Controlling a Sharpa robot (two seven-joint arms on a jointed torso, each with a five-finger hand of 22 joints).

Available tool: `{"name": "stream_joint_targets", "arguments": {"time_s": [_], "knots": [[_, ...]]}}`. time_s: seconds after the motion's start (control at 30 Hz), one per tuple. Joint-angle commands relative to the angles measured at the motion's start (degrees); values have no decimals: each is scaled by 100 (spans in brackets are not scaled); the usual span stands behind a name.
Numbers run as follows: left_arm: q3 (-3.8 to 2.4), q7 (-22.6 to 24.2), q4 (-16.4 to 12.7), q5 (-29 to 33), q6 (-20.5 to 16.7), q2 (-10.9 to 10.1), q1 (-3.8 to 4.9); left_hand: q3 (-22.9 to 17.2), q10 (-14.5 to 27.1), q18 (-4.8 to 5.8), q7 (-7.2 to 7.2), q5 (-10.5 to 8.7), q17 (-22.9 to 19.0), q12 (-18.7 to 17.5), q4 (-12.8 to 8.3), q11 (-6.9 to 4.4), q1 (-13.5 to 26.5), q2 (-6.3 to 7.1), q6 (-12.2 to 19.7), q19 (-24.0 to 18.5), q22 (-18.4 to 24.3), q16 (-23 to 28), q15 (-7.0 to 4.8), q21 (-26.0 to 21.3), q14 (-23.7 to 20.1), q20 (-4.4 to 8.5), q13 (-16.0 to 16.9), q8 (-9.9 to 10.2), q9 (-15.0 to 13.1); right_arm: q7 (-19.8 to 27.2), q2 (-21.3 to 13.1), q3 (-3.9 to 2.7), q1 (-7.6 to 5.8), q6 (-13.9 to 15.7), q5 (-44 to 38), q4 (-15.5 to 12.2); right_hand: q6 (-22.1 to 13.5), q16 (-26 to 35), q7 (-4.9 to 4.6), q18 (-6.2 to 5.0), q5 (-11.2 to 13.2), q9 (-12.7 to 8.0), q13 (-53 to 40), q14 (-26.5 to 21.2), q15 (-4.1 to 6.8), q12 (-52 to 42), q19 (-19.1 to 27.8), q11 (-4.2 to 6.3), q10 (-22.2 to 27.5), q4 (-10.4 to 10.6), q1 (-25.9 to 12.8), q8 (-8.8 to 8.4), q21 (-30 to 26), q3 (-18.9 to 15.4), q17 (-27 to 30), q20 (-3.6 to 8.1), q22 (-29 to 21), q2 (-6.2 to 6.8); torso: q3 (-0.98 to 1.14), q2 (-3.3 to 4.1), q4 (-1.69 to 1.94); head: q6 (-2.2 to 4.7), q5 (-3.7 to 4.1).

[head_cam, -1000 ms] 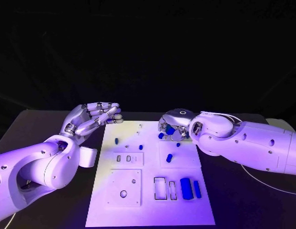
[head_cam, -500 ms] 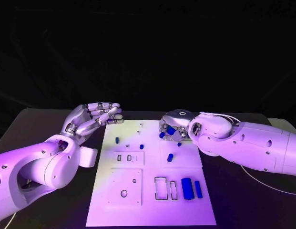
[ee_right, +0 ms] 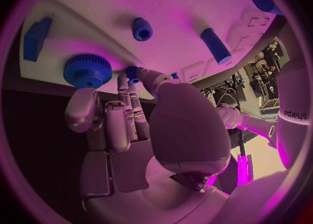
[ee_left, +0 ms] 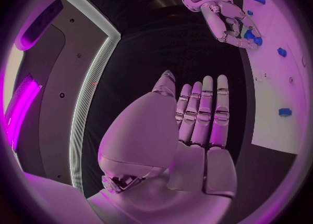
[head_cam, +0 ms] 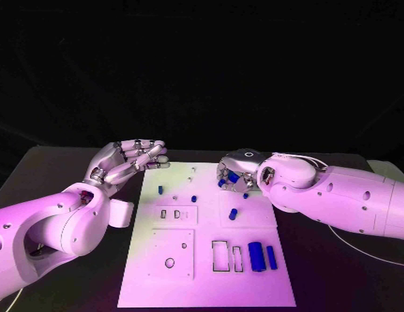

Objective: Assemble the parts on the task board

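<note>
The white task board lies lengthwise in the middle of the table. My right hand hovers low over its far right part, fingers curled down. In the right wrist view, this hand pinches a small blue gear between thumb and a finger, just beside a blue gear on the board. My left hand is raised off the board's far left corner, fingers straight and together, holding nothing.
Other blue parts lie on the board: a short peg, another, a cylinder, and two long bars at the near right beside rectangular slots. A blue block lies near the gear.
</note>
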State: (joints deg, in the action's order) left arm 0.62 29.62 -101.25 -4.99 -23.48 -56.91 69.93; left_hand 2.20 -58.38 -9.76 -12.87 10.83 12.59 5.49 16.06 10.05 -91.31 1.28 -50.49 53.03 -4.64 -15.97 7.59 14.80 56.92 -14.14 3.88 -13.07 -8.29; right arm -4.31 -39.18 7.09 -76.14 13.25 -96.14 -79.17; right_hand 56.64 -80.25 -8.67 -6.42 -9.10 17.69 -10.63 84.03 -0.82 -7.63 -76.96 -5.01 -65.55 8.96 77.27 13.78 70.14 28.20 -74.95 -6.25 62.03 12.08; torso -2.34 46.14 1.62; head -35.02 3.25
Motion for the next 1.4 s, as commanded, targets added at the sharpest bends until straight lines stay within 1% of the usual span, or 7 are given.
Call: {"name": "stream_joint_targets", "arguments": {"time_s": [0.03,0.27,0.33,0.43,0.87,1.1,1.4], "knots": [[-5,-11,-15,15,130,7,8,-7,18,-79,-65,35,8,-26,23,38,-13,-6,19,21,6,13,23,-2,-23,-7,-6,27,7,-15,6,1,4,78,-12,-2,58,-39,13,118,-36,23,-8,316,41,-32,-51,9,-72,13,4,53,75,64,-49,-3,88,-107,-3,9,-2,3,18],[-5,-38,-6,16,104,10,8,-15,55,-78,-88,30,24,-70,13,59,-38,-8,57,14,18,32,39,-15,-55,-12,-10,57,21,-126,11,1,5,266,-12,-40,188,-132,90,143,-19,146,-16,333,100,-78,-101,79,-234,-54,119,183,230,192,-146,38,299,-286,-4,19,3,3,-6],[-5,-43,-4,16,101,11,8,-16,61,-78,-91,30,26,-76,12,62,-39,-9,63,14,19,34,41,-16,-58,-13,-11,61,22,-167,8,1,6,324,-39,-51,212,-159,112,150,255,220,-11,337,120,-77,-108,102,-282,-124,184,243,280,281,-166,59,371,-345,-7,22,8,4,-6],[-5,-50,3,17,102,12,8,-16,68,-78,-96,29,29,-82,12,66,-42,-10,69,14,21,37,44,-17,-62,-14,-11,66,25,-216,4,1,6,413,-82,-68,221,-176,121,158,285,264,-7,339,126,-70,-117,108,-300,-169,212,276,315,340,-182,64,423,-363,-9,24,6,9,-5],[-5,-81,16,29,132,16,8,-19,78,-78,-103,30,35,-94,10,72,-48,-12,80,13,24,42,48,-20,-70,-16,-11,74,28,-357,-8,-10,-9,904,-212,-284,121,-198,53,180,213,358,82,335,71,100,-139,39,-152,-266,177,278,409,485,-180,32,566,-298,-10,31,3,83,-32],[-5,-87,23,31,148,35,8,-19,78,-78,-103,30,35,-94,10,72,-48,-12,80,13,24,42,48,-20,-70,-16,-11,74,28,-446,236,-18,-33,1248,-273,-85,136,-231,51,193,170,390,92,345,70,106,-175,41,-196,-299,172,297,473,522,-223,24,658,-290,-9,51,29,96,-32],[-6,-92,43,32,162,68,8,-21,81,-77,-105,30,38,-99,9,73,-52,-14,83,11,26,45,51,-23,-75,-17,-10,77,30,-470,508,-27,-41,1441,-308,166,143,-253,52,204,166,408,95,352,71,104,-204,43,-229,-306,152,307,519,532,-250,22,722,-284,-17,58,38,94,2]]}}
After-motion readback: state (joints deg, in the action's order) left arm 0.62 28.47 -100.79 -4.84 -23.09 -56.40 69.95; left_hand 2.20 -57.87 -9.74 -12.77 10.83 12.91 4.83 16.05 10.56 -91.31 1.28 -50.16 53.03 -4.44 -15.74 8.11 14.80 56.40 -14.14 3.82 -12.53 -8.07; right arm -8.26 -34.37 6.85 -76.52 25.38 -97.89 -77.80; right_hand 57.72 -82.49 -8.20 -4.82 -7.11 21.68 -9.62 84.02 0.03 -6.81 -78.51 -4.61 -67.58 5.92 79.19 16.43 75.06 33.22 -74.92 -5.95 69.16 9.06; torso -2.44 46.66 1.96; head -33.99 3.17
